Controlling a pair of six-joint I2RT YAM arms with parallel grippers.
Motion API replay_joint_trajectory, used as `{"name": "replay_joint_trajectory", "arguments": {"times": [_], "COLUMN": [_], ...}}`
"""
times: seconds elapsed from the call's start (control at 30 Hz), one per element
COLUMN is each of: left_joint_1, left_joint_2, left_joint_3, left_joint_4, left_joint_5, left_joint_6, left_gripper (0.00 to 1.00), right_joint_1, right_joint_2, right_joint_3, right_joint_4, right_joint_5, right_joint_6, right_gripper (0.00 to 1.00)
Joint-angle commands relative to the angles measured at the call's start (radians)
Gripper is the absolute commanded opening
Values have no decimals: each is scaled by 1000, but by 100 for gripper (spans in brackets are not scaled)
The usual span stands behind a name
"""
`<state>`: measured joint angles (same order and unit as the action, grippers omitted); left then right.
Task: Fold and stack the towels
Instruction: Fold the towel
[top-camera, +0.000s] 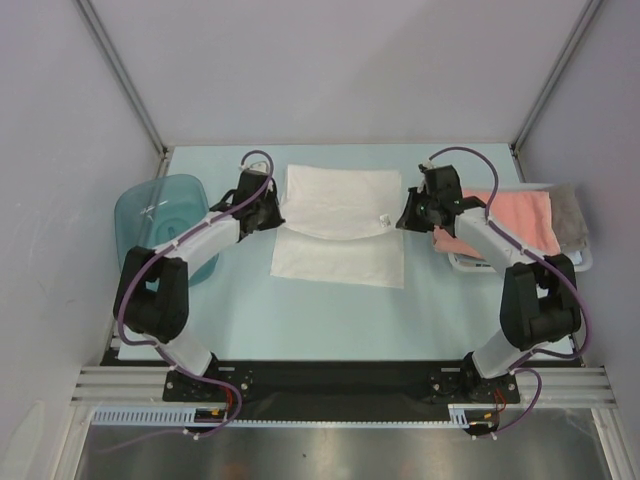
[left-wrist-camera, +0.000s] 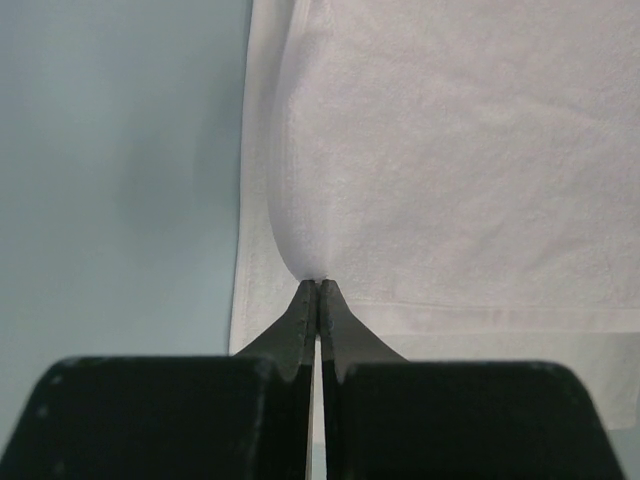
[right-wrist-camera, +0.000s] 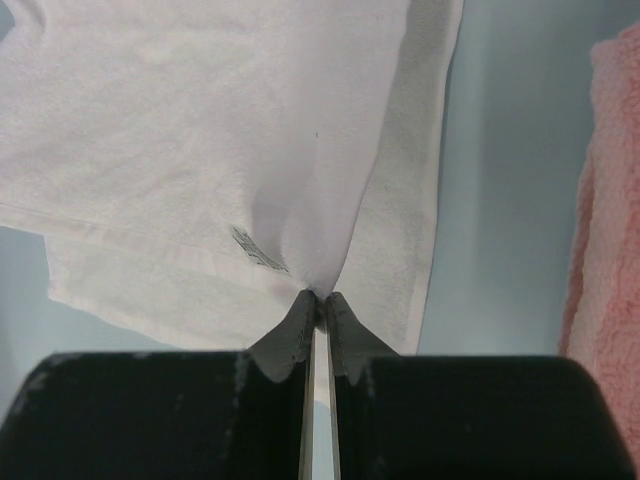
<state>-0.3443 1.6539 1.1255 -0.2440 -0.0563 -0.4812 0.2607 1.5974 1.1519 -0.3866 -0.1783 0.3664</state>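
Both sets of jaws are pinched together on cloth. My left gripper (left-wrist-camera: 318, 285) nips the left edge of the white towel (top-camera: 340, 225), and my right gripper (right-wrist-camera: 318, 295) nips its right edge, just beside a small label (right-wrist-camera: 260, 250).

Out to the left of the left arm a translucent blue tub (top-camera: 160, 215) stands on the pale table (top-camera: 330, 320). To the right, partly under the right arm, a white basket (top-camera: 466, 266) holds a salmon-pink towel (top-camera: 515, 215), with a grey towel (top-camera: 572, 212) at its far right end.

The white towel lies mid-table between the two grippers. Its lower layer lies flat, with a strip showing at the near side. The pinched upper layer covers the far part, its long axis running left to right and its far edge towards the back wall.
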Motion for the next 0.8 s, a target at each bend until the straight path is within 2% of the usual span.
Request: {"name": "replay_joint_trajectory", "arguments": {"times": [0.0, 0.77], "left_joint_1": [-10, -19], "left_joint_2": [-74, -236], "left_joint_3": [-29, -181], "left_joint_4": [12, 34], "left_joint_5": [-31, -54], "left_joint_6": [-19, -27], "left_gripper": [0, 0], "right_joint_1": [9, 46], "right_joint_2": [-66, -221], "right_joint_3": [-18, -152], "right_joint_4": [3, 2], "right_joint_5": [23, 60], "right_joint_6": [11, 29], "right_gripper": [0, 0]}}
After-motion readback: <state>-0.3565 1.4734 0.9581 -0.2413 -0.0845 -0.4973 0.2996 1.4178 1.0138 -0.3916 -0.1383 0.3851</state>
